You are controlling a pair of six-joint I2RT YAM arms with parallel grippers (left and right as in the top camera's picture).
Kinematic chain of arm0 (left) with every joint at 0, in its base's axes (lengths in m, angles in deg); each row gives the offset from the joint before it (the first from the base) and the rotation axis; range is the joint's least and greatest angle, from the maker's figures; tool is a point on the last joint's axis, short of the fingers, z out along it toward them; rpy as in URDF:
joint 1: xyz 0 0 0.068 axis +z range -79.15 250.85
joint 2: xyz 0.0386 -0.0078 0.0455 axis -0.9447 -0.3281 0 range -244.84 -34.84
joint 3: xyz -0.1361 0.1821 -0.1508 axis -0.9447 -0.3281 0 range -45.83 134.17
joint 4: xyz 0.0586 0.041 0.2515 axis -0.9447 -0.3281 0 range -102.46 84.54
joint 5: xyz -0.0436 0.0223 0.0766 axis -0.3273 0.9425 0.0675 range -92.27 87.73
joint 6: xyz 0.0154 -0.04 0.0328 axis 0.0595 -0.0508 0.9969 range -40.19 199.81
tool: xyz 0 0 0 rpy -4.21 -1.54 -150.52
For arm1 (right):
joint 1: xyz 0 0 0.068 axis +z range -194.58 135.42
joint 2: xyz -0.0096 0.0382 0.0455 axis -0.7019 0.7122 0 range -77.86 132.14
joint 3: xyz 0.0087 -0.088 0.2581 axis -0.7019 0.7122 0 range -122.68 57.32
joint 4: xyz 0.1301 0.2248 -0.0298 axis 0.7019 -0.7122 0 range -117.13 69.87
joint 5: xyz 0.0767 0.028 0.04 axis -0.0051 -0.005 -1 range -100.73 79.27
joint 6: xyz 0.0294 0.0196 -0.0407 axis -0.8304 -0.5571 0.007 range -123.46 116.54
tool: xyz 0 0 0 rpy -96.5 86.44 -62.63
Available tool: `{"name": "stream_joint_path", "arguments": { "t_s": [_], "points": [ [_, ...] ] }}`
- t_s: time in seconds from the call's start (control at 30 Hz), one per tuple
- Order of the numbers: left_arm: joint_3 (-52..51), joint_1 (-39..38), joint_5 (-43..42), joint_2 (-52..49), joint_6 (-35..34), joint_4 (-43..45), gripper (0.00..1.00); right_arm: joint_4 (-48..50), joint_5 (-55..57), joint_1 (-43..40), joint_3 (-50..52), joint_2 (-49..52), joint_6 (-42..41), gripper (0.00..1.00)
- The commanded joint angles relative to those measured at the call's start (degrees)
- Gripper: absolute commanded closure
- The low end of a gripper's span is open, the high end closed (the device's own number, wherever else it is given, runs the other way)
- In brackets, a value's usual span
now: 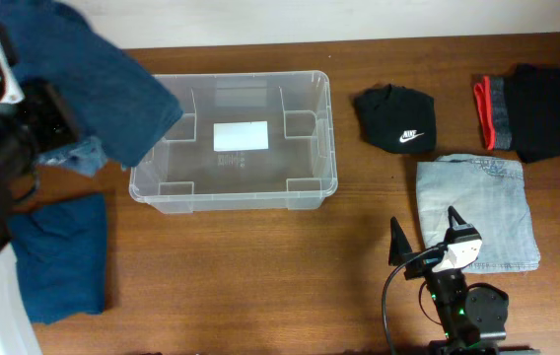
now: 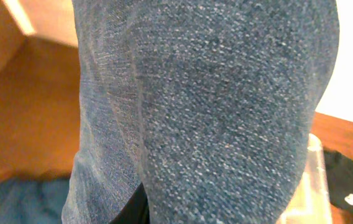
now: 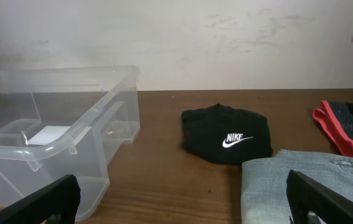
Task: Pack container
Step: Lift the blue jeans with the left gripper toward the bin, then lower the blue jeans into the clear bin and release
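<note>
With my left gripper [image 1: 61, 123] clamped on the dark blue denim garment [image 1: 93, 69], I'd carry it right over the clear plastic container [image 1: 231, 203] and lower it flat; right gripper [image 1: 425, 221] gapes wide.

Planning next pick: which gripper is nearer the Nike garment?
Right. The right gripper is a short way from the Nike garment; the left gripper holds denim left of the container.

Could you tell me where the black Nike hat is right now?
Overhead view: the black Nike hat lies right of the container, beyond the folded light-blue jeans.
</note>
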Motion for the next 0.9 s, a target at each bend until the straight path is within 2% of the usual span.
{"name": "stream_joint_path", "arguments": {
  "t_s": [0.0,0.3,0.53,0.73,0.87],
  "points": [
    [2.1,-5.0,-4.0,0.7,2.7,3.2,0.99,-0.2,0.5,-0.4,0.4,-0.4,0.4,0.01],
    [2.1,-14.9,-2.9,-2.8,2.6,1.2,0.98,-0.2,0.5,-0.4,0.4,-0.4,0.4,0.01],
    [2.1,-16.3,6.8,-7.0,2.6,-3.0,0.98,-0.2,0.5,-0.4,0.4,-0.4,0.4,0.02],
    [2.2,-16.3,16.5,-6.7,1.1,-4.0,0.98,-0.2,0.5,-0.4,0.4,-0.4,0.4,0.01],
    [2.2,-16.3,20.1,-6.6,-0.3,-4.1,0.98,-0.2,0.5,-0.4,0.4,-0.4,0.4,0.01]
  ]
}}
